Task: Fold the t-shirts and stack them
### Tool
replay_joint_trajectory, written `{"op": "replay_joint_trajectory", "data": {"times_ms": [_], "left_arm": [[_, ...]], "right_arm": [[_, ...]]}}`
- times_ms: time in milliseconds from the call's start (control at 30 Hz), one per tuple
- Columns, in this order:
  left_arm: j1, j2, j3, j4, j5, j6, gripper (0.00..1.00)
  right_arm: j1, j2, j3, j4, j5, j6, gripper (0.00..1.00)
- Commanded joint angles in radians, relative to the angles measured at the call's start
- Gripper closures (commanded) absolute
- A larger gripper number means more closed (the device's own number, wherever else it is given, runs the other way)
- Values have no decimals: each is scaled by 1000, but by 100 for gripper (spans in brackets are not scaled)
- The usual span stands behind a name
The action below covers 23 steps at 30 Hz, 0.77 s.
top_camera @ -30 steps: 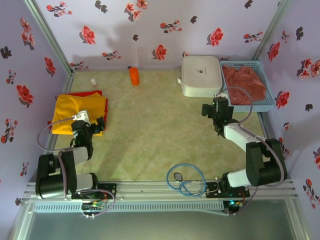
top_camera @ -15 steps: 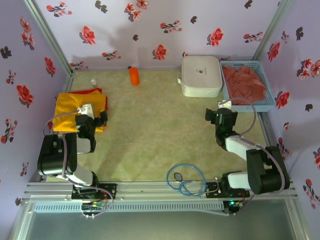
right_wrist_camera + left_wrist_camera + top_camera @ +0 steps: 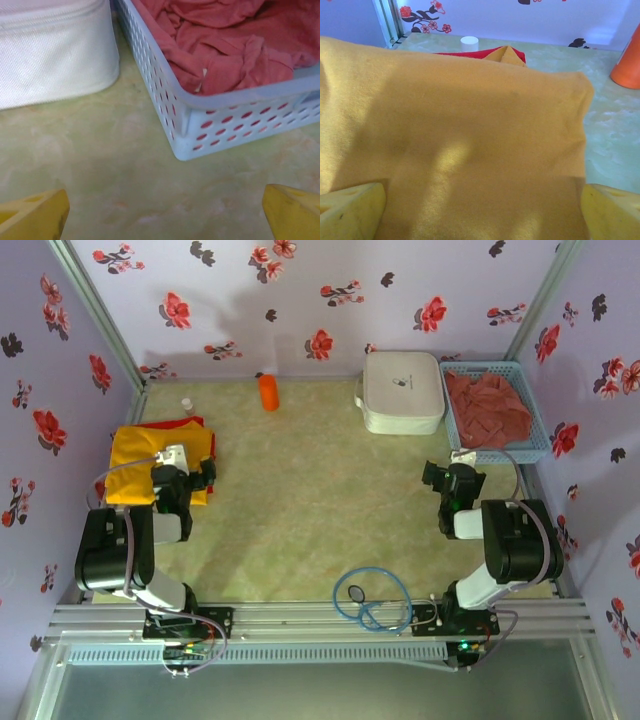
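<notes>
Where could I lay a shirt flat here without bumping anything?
The wide middle of the table, between the yellow shirt and the white case, is bare. Crowded: back right, case beside blue basket, and the cable loop in front.

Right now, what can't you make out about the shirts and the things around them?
- Red shirt: left wrist view, nearly all buried under the yellow shirt; fold unclear.
- Pink shirt: right wrist view, crumpled in the basket, cut off by the top and right edges.
- Orange thing: left wrist view, cut by the right edge.
- White-capped thing: top view, too small to name.
</notes>
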Motion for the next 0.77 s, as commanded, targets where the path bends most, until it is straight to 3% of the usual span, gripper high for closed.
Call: {"op": "replay_joint_trajectory", "data": {"times_ms": [0,733], "left_arm": [[-6,8,6,-9,-23,23,0],[-8,8,7,-9,-22,25,0]], "right_arm": [[-2,-12,23,11,-39,26,1],[-2,-3,21,33,-55,18,1]]}}
